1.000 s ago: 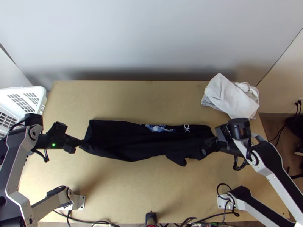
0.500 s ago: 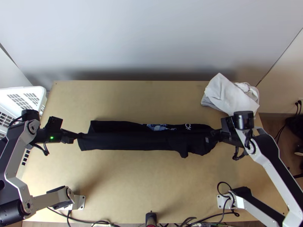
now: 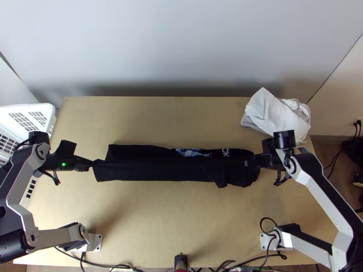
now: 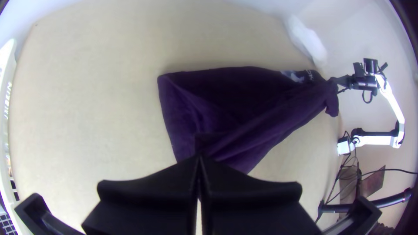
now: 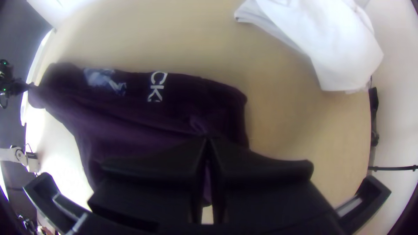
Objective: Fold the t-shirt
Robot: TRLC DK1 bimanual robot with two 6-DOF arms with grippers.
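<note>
Left pincer (image 4: 199, 157) shut on a corner of the t-shirt (image 3: 154, 169), right pincer (image 5: 208, 140) shut on cloth at the other end. Shirt is a long narrow strip across mid-desk (image 3: 149, 222), running 9 to 3 o'clock, with a taut ridge between the two grips (layer held clear of what's under it, by the look). Blue-white print (image 3: 193, 153) sits on the far strip at 1 o'clock of shirt centre; a stub of cloth (image 3: 221, 181), maybe a sleeve, pokes out at 4.

Further out: white cloth pile (image 3: 277, 117) at 2 o'clock, white basket (image 3: 45, 108) at 10, cut off by the view edge.

Risks: too much outward pull and a corner slips, or the bottom layer drags along and skews the fold. Uneven lowering or release would leave the near edge crooked. Stub could tuck under and make a lump.

Hard to read: black on black, so can't count layers in either grip. Underside of the strip is hidden, and the fingers cover part of the cloth at both ends.
</note>
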